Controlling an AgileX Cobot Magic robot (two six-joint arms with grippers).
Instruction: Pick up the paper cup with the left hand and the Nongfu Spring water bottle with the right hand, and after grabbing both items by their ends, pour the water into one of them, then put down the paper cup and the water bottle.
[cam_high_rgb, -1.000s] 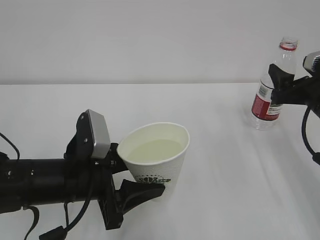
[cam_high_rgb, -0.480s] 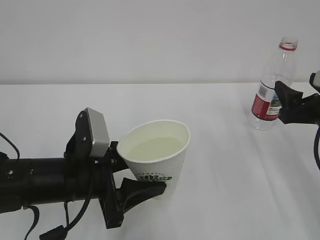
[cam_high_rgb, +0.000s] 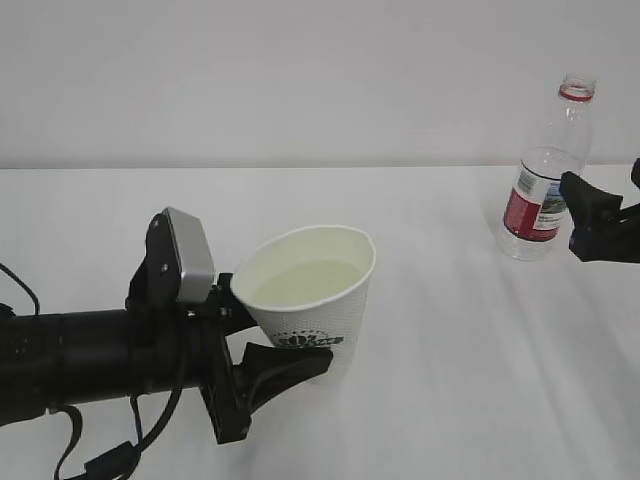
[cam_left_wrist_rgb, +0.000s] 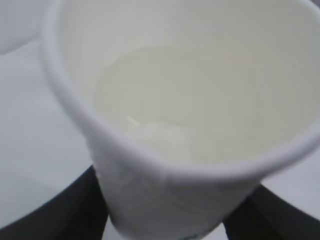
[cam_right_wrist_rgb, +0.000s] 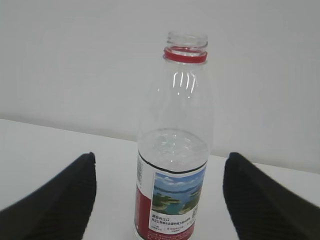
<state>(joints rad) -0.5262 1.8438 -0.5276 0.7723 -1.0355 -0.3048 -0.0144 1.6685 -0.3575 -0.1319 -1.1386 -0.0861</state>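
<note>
We note the small white tapered paper cup (cam_high_rgb: 312, 300) with its dark green round logo held low above the centre-left of the white table (cam_high_rgb: 450, 350), gripped around its lower body by the black left hand (cam_high_rgb: 272, 338), fingers closed on both sides of the cup. The cup holds clear water (cam_high_rgb: 306, 283) to roughly two thirds. In the left wrist view the cup (cam_left_wrist_rgb: 175, 165) fills the frame, dark fingers (cam_left_wrist_rgb: 75, 210) at 7 and 5 o'clock.

The clear ribbed capless Nongfu Spring water bottle (cam_high_rgb: 548, 170) stands upright at 2 o'clock from the cup, well apart. The black right hand (cam_high_rgb: 600, 225) sits just beside it at 4 o'clock, jaws spread, not touching. In the right wrist view the bottle (cam_right_wrist_rgb: 175, 150) stands free between the fingers (cam_right_wrist_rgb: 55, 200).
</note>
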